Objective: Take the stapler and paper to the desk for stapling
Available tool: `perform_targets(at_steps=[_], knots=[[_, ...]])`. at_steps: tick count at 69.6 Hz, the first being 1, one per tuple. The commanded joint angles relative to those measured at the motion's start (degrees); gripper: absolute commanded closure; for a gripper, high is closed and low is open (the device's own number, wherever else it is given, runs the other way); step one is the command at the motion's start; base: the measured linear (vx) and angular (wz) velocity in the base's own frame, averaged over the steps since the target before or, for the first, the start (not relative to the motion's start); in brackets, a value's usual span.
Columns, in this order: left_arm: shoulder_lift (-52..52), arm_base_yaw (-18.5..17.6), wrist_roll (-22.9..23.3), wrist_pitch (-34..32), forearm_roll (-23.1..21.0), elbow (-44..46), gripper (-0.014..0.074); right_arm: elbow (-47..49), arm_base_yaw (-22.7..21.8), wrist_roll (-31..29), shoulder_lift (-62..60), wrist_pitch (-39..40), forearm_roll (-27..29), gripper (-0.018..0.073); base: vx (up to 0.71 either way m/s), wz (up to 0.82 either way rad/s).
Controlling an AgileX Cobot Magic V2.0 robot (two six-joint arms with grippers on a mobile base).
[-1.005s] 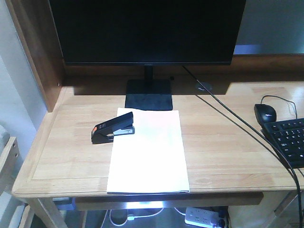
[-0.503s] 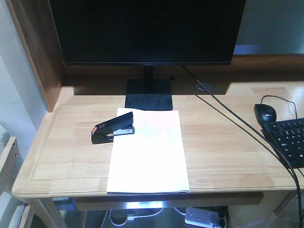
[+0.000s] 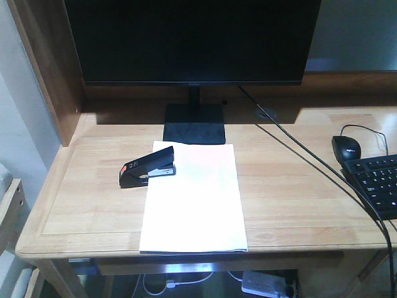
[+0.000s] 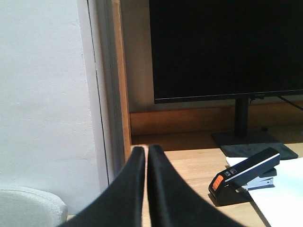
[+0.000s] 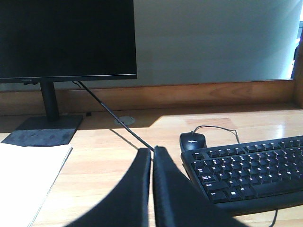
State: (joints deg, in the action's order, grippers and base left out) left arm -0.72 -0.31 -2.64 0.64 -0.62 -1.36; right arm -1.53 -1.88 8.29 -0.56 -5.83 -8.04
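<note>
The black stapler (image 3: 147,167) with an orange-red tab lies on the light-wood desk (image 3: 80,186), its front end over the top left corner of the white paper (image 3: 193,198). From the left wrist the stapler (image 4: 246,174) and the paper (image 4: 281,203) show at the right. My left gripper (image 4: 146,150) is shut and holds nothing, well left of the stapler near the desk's left end. My right gripper (image 5: 152,151) is also shut and holds nothing, between the paper (image 5: 26,177) and the keyboard (image 5: 251,172). Neither gripper appears in the front view.
A black monitor (image 3: 192,40) on a stand (image 3: 194,124) is behind the paper. A mouse (image 3: 346,148) and keyboard (image 3: 378,183) lie at the right, with a black cable (image 3: 310,158) running diagonally across the desk. A wooden side panel (image 3: 46,68) rises at the left.
The stapler and the paper have not moved. The view has not shifted, with just as much showing below the desk's front edge.
</note>
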Motion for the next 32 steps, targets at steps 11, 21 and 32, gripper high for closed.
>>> perform_targets(at_steps=[11, 21, 32], knots=[[-0.9, -0.2, 0.6, -4.5, 0.0, -0.7, 0.0603, -0.3, -0.3, -0.4, -0.6, 4.6, -0.2, 0.0569, 0.0, 0.0], [-0.9, -0.2, 0.6, -4.5, 0.0, -0.7, 0.0603, -0.3, -0.3, -0.4, -0.6, 4.5, -0.2, 0.0569, 0.0, 0.0], [-0.9, -0.2, 0.6, -4.5, 0.0, -0.7, 0.0603, -0.3, -0.3, -0.4, -0.6, 4.5, -0.2, 0.0569, 0.0, 0.0]])
